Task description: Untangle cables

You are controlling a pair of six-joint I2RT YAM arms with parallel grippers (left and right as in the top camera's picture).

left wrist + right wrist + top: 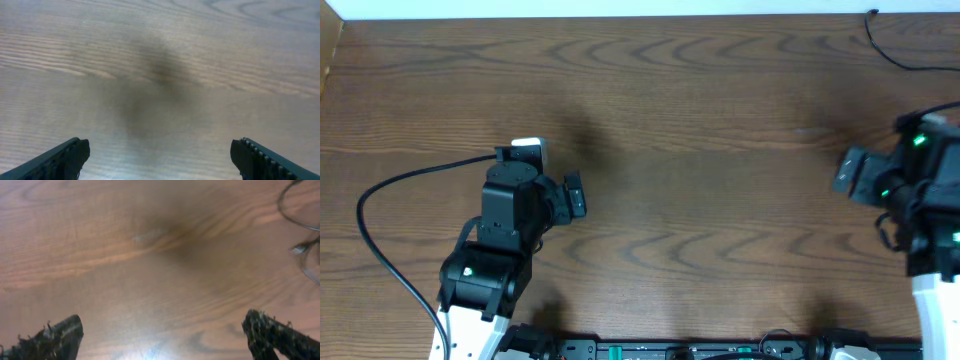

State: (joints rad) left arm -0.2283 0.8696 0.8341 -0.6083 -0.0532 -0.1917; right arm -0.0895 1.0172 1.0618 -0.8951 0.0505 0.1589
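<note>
One broad wooden table [700, 90] fills the room's view, brown and strongly grained, with dark soft shadows under each arm. Two arms stand at its near edge. The left arm [485, 270] leans inward with a green light on its elbow, and a thick black lead [380, 190] loops out behind it across the wood. The right arm [930, 190] sits at the far right side, green lights showing on it too.

The left pincer [160, 150] hangs over bare wood with its two dark fingers [60, 160] spread wide apart, gripping nothing. The right pincer [162, 325] is likewise spread, its fingers [280, 340] frayed-looking at the tips and holding nothing.

The cables [281, 205] lie ahead of the right pincer and off to its right, well apart from its fingers: a thin dark loop, and just beside it a pale plug end [299, 249], blurred. From overhead one thin black cord [905, 55] trails past the right pincer toward the table's far right corner. Nothing lies between the pincer and the cables.
</note>
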